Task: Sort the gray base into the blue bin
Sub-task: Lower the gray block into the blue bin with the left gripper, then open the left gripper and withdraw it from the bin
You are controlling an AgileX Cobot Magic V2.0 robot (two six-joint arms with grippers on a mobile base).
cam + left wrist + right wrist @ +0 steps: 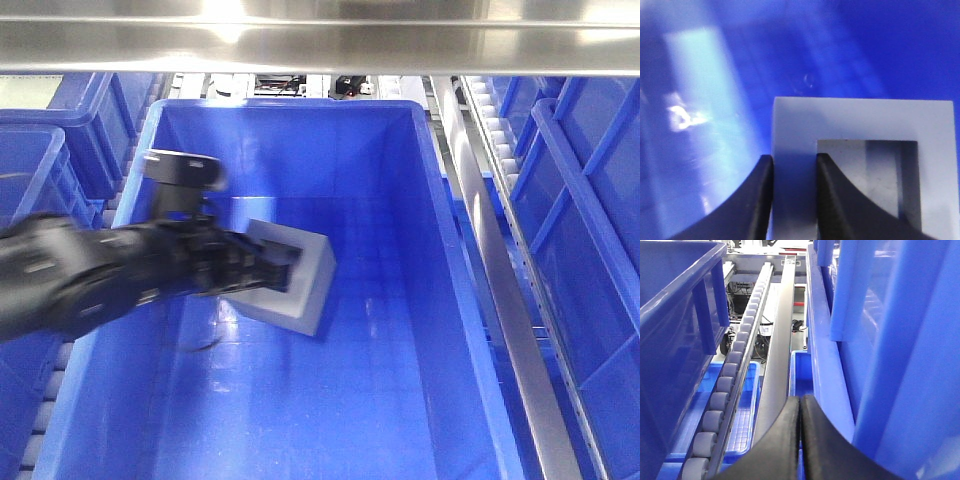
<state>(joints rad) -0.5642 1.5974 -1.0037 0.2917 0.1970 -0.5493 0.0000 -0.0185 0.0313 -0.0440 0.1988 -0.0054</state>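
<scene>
The gray base [305, 283] is a matte gray block with a square recess, held tilted inside the blue bin [420, 400], low over its floor. My left gripper [272, 270] reaches in from the left and is shut on one wall of the block. In the left wrist view the gray base [860, 120] fills the lower right, and my left gripper [794, 165] pinches its left wall, one finger outside and the other finger [832, 195] inside the recess. My right gripper [800, 405] is shut on nothing, outside the bin between crates.
More blue crates stand to the left [40, 170] and right [590, 250] of the bin. A steel bar [320, 40] crosses overhead. A roller rail [735, 365] and a metal beam [500, 290] run alongside the bin's right wall.
</scene>
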